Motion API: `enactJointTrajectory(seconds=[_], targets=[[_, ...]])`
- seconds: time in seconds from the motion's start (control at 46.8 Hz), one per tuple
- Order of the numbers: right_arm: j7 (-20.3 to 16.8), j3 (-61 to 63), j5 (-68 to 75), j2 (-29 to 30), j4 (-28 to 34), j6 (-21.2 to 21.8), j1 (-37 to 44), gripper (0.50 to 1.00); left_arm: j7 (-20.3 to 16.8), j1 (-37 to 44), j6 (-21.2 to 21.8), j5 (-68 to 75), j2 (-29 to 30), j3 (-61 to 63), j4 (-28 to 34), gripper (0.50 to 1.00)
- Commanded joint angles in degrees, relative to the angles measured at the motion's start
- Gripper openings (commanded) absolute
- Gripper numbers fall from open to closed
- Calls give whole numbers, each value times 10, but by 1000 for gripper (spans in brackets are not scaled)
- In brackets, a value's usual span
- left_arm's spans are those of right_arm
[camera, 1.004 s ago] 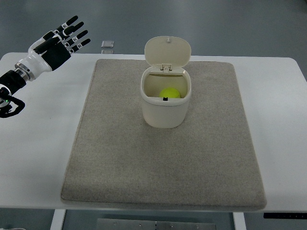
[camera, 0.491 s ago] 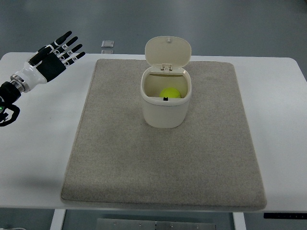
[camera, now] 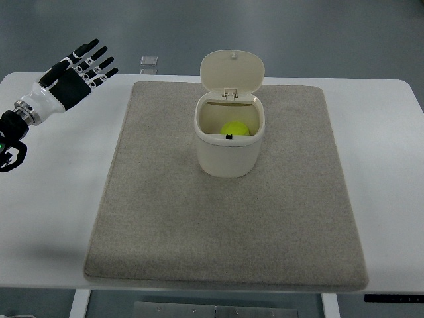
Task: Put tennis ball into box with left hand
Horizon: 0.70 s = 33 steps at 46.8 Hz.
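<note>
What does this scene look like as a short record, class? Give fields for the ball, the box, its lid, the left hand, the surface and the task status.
ball: yellow-green tennis ball lying inside the box
box: cream box standing upright near the middle of the mat
lid: hinged lid swung open, standing up at the far side
left hand: left hand at the far left, over the table, fingers spread, holding nothing
right hand: not in view
surface: grey mat on a white table
task status: ball in the box
</note>
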Motion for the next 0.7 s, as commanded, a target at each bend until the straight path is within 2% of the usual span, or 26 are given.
enactJointTrajectory(seconds=[0.0,0.683], targets=[[0,0,1,0,0,0,0,901,0,0,-1,0,-1,-1,-2,992],[0,0,-1,0,2,-3,0,901,0,-1,-2,2,1,-11,-4,992]])
